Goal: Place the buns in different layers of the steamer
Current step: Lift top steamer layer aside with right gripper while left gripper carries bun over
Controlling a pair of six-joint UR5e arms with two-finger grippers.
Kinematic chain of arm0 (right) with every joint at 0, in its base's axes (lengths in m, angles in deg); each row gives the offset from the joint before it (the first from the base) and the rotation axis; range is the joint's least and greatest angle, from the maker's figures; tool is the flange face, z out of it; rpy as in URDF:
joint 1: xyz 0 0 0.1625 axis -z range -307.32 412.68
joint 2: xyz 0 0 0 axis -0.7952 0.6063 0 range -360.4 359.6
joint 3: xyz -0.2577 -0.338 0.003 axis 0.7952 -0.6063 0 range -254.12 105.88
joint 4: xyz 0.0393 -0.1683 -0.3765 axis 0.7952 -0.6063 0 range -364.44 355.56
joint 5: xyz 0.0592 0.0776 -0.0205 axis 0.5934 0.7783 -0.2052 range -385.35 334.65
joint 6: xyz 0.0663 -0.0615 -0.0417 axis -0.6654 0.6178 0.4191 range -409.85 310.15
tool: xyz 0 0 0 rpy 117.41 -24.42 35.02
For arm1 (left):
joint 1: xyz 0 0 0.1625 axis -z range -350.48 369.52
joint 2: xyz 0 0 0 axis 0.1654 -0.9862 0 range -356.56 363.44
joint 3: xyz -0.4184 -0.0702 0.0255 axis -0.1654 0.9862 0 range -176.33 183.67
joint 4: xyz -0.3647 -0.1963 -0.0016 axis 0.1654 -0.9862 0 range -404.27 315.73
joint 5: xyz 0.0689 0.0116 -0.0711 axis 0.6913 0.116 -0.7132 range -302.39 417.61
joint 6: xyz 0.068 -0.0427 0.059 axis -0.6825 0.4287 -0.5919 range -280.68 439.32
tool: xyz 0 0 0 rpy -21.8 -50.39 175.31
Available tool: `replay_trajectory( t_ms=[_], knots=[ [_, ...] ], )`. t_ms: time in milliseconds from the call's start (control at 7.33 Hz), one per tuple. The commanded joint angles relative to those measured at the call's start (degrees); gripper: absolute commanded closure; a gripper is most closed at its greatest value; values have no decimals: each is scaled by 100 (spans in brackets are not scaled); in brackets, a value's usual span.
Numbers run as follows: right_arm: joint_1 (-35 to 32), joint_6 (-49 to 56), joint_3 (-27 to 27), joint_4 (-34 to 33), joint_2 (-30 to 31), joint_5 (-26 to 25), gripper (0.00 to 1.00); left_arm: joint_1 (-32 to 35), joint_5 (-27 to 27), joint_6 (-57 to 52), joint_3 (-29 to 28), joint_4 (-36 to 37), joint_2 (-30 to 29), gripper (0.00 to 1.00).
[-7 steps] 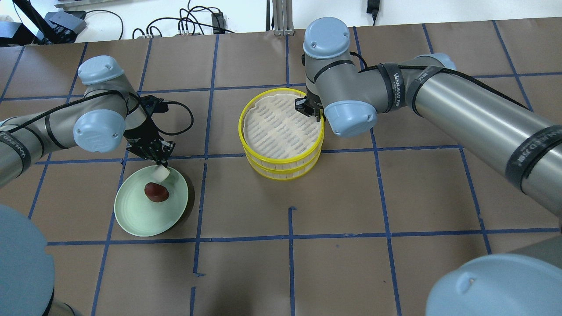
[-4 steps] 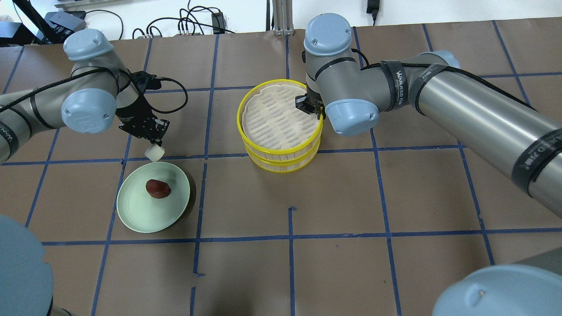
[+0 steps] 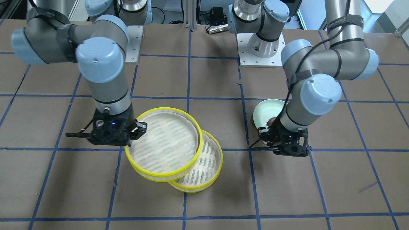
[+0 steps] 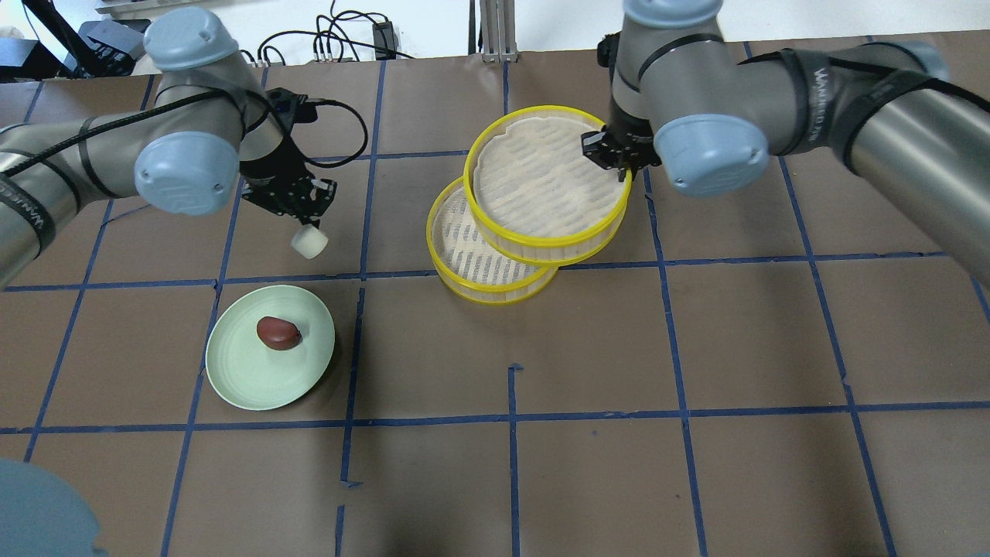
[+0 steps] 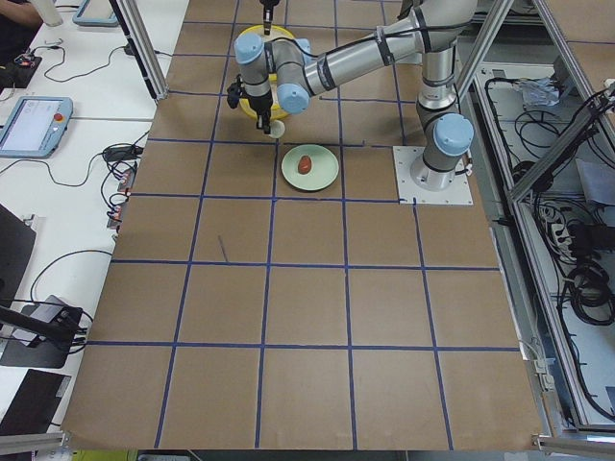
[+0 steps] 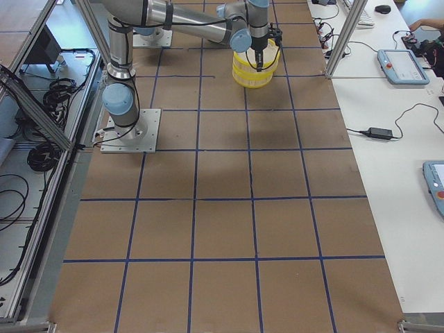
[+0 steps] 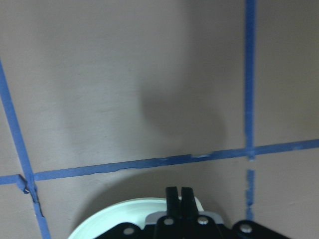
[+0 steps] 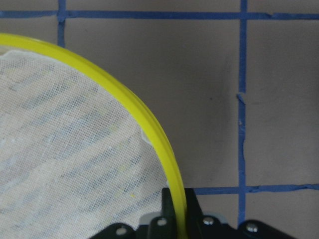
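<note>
Upper layer (image 4: 541, 178): rim pinched by right jaws, seemingly held above and offset from lower layer (image 4: 464, 259).
White bun (image 4: 309, 242): gripped by left jaws.
Brown bun (image 4: 278, 333): on plate (image 4: 232, 383).

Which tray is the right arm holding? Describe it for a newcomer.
On the brown, blue-taped table, two yellow-rimmed round trays overlap near the far middle in the overhead view. The held tray is the upper one, its rim pinched by the right tool. Unlike the lower tray, partly covered beneath it, its whitish liner shows in full.
</note>
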Motion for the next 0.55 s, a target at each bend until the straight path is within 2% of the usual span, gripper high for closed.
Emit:
replay_trajectory(
  t_ms=[0,409],
  knots=[
    [748,1150,-3,400,307,74,91,786,-648,1136,-351,88,-11,95],
    [1110,1813,32,543,413,66,91,1349,-863,1789,-396,535,-221,91]
  ],
)
